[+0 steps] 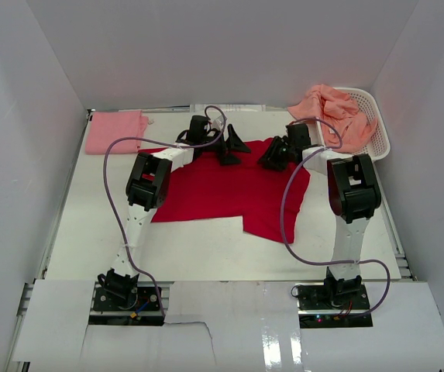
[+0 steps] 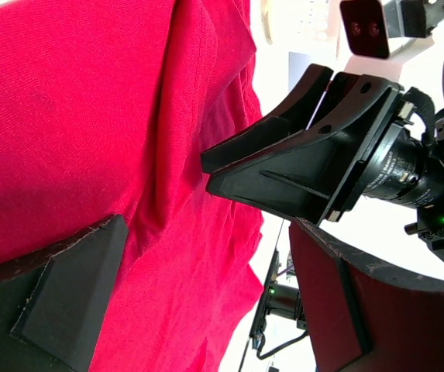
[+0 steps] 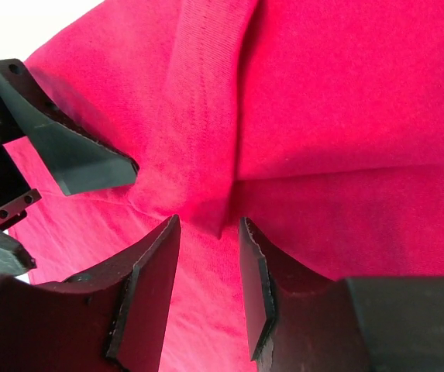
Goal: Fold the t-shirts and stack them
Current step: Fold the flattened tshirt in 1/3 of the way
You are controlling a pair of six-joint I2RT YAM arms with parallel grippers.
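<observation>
T-shirt, the bright red one, lies flat mid-table, long side running left-right. Both arms reach to its far edge: left gripper spread wide, empty; right gripper partly spread astride a crease, not pinching.

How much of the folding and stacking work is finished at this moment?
Done: one pink t-shirt lies folded at the far left corner. In hand: the red t-shirt is spread out; the left tool is open over it, the right tool sits at a raised crease, grip unclear. Left: the salmon t-shirts, crumpled on the basket.
</observation>
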